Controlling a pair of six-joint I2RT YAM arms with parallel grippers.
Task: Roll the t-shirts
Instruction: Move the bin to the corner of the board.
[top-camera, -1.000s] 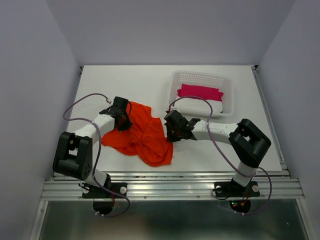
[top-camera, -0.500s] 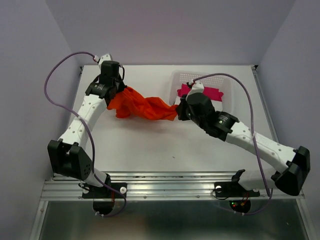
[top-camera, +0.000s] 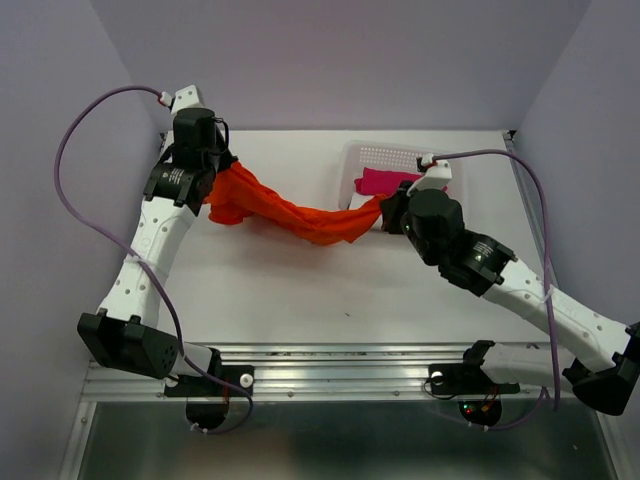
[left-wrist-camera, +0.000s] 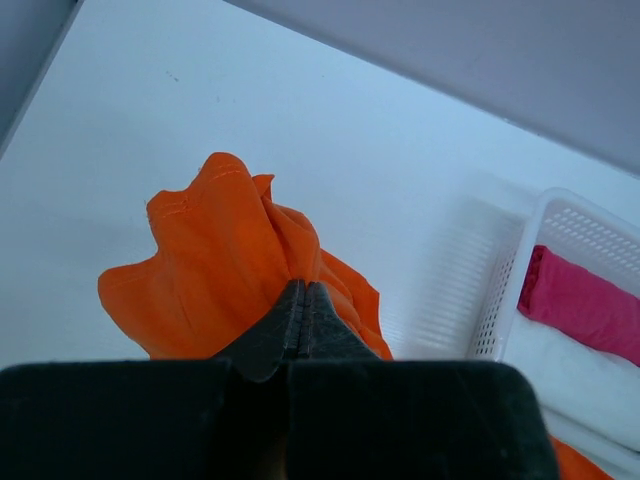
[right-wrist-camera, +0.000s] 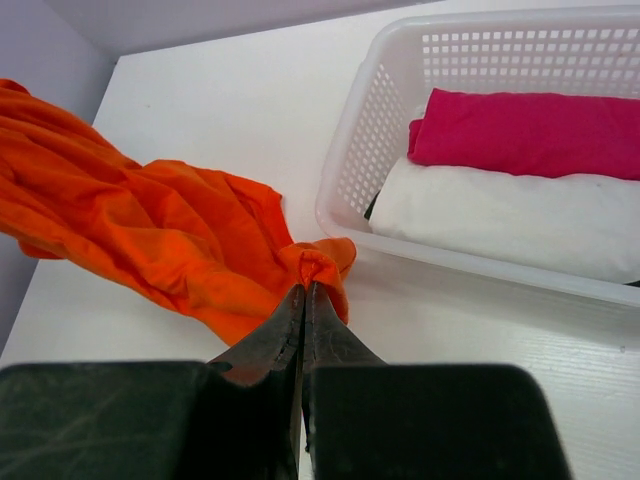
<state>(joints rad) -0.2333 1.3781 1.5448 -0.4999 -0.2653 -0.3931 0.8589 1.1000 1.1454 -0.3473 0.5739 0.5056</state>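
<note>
Shirt: the orange-red t-shirt (top-camera: 300, 215) is strung out between both grippers above the white table (top-camera: 300, 300), bunched like a rope and sagging in the middle. I cannot tell whether the sag touches the table. The left gripper (left-wrist-camera: 303, 292) is clenched on one end of the shirt, high at the far-left corner of the table. In the left wrist view the fabric spills out from the pinched fingertips, ahead and to the left. The right gripper (right-wrist-camera: 303, 292) is clamped on the other end, with a small wad of cloth right at its tips. From there the rest of the shirt fans away to the left. This end is held high in the air, in front of the near-left part of the white basket (right-wrist-camera: 365, 140) in the top view. Inside the basket a magenta-pink bundle (right-wrist-camera: 520, 135) lies touching a white bundle (right-wrist-camera: 510, 215).
</note>
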